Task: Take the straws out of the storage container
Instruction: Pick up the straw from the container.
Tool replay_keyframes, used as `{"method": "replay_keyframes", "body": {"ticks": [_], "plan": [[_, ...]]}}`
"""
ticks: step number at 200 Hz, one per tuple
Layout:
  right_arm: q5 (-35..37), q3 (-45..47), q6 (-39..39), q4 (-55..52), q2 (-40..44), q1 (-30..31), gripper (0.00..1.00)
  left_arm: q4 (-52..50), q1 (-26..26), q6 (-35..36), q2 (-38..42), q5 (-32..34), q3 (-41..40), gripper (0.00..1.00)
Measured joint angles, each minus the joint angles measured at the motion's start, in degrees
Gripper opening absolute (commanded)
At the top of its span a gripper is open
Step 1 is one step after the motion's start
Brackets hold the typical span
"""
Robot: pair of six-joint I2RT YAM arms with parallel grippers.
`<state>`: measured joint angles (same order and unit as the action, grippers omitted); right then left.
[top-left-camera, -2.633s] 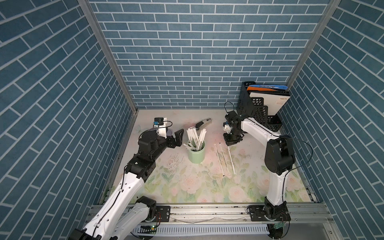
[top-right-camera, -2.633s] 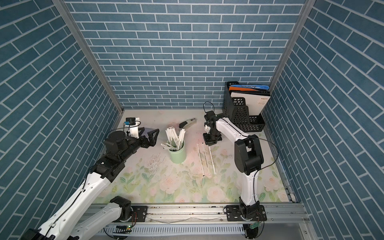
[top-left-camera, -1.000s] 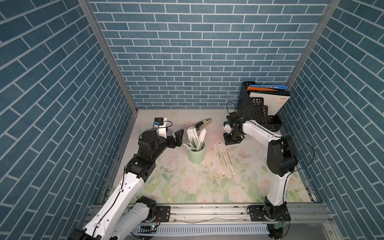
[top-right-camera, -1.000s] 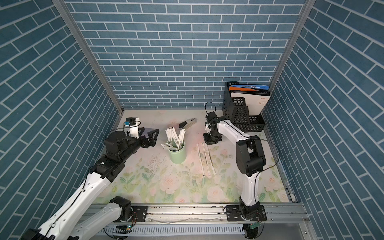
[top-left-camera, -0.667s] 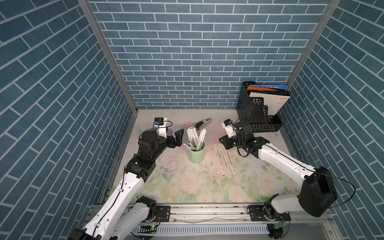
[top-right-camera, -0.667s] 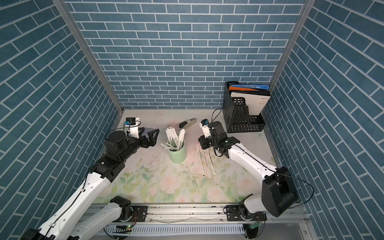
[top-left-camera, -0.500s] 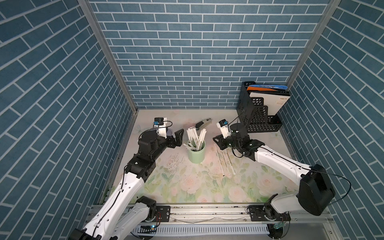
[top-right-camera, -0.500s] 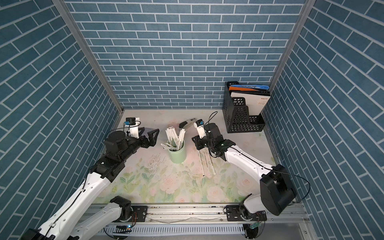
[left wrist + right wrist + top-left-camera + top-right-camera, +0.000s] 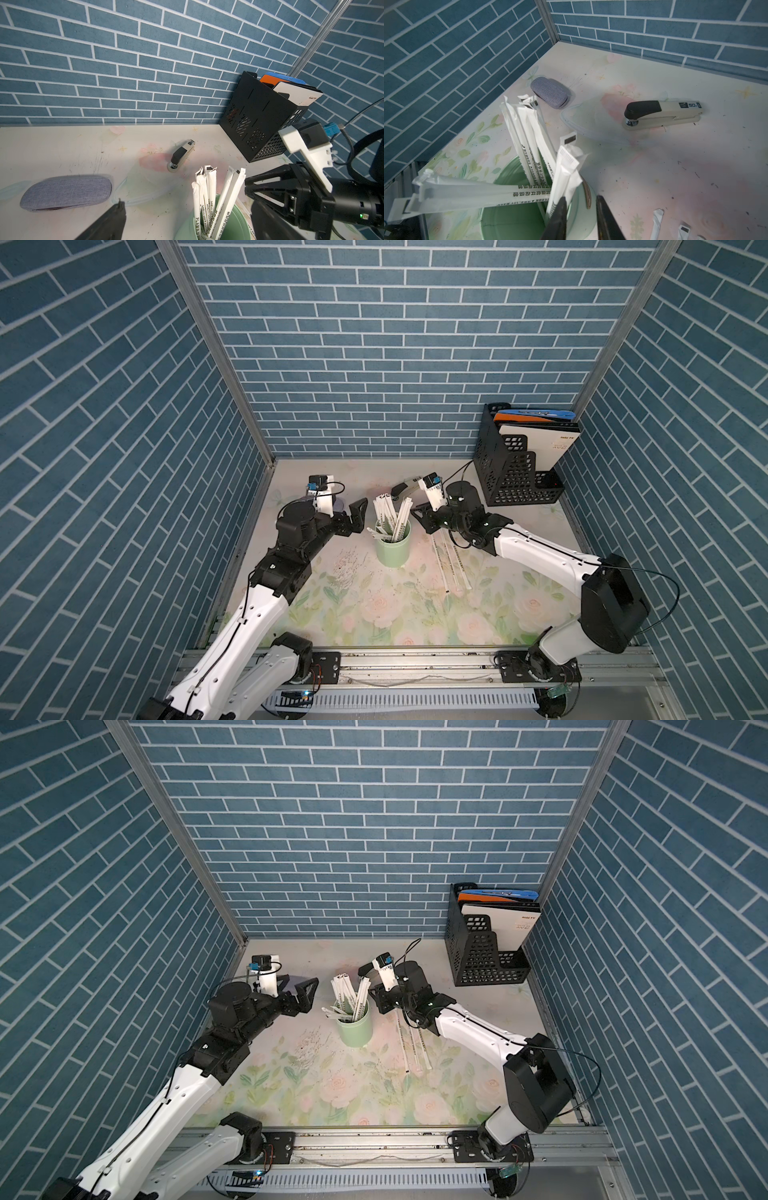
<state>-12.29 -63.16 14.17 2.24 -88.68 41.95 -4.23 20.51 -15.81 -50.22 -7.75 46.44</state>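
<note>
The storage container [image 9: 392, 545], a mint-green cup, stands upright on the floral table [image 9: 374, 614] between the two arms. A bundle of straws [image 9: 390, 517] is propped in it and fans out above the rim. A few more straws [image 9: 451, 562] lie flat on the table just beside the cup, under the right arm; in the right wrist view only their torn ends are seen, cut off by the frame edge.

The left gripper [image 9: 297, 990] is held spread wide and empty, near the cup but apart from it. The right gripper [image 9: 581, 209] is held at the cup's rim with its jaws narrowly parted. One finger [image 9: 558, 216] is seen against the straws and the other outside the wall, but contact with a straw cannot be made out.

In both top views the stapler [image 9: 662, 113] and the grey fabric case [image 9: 549, 91] are partly hidden behind the wrists. A black perforated file holder [image 9: 515, 472] stands in the far corner.
</note>
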Motion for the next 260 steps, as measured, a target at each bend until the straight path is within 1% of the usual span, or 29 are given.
{"method": "replay_keyframes", "body": {"ticks": [51,198,223,260], "plan": [[-1.07,-0.85,0.17,-0.13,-2.43,0.0,0.23,0.0,0.0,0.0,0.0,-0.04,0.0,1.0],[-4.09,-2.1,1.07,0.44,-4.92,0.07,0.22,0.0,0.0,0.0,-0.04,-0.48,0.0,1.0],[-4.48,-2.49,1.11,0.52,-5.66,0.13,0.18,0.0,0.0,0.0,-0.04,-0.48,0.0,1.0],[-5.03,-2.82,1.64,0.92,-6.08,0.17,0.07,0.02,0.0,0.0,-0.04,-0.48,0.0,0.99]]}}
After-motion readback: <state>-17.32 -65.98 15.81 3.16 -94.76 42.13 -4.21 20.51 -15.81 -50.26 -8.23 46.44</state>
